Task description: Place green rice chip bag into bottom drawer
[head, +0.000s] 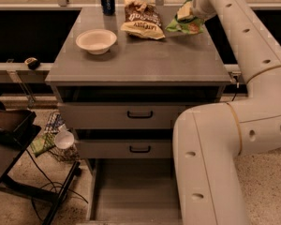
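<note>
Risking a drop: end effector (191, 9) at green rice chip bag (183, 26), far-right corner of worktop (145, 60), grip shut; crinkly bag cld slip before bottom drawer (131, 191).

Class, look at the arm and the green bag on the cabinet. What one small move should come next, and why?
Probably move the green bag a little toward the bottom drawer. The gripper is at the bag in the back right corner, the bag is held clear of the top, and the bottom drawer stands open below, ready.
</note>
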Robot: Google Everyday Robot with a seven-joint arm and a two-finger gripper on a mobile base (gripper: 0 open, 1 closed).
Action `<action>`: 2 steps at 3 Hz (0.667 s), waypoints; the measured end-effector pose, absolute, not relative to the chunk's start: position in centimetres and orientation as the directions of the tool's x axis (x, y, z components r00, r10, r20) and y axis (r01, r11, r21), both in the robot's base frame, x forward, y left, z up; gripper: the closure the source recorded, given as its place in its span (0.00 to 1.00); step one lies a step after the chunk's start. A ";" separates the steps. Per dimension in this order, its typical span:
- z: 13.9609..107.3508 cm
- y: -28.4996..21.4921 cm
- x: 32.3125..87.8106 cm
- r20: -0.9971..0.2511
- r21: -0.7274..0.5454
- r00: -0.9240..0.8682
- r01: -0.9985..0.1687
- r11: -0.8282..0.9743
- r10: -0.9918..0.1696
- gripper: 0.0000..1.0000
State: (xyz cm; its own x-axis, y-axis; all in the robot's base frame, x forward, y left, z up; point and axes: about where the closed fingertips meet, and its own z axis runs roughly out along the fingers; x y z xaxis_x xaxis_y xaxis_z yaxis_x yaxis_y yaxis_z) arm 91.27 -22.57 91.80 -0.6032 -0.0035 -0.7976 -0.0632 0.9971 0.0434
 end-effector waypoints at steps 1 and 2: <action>97.9 -25.0 88.4 -0.821 -0.032 -0.566 -0.075 0.997 -0.069 1.00; 102.3 -28.5 84.0 -0.815 -0.078 -0.571 -0.070 0.994 -0.104 1.00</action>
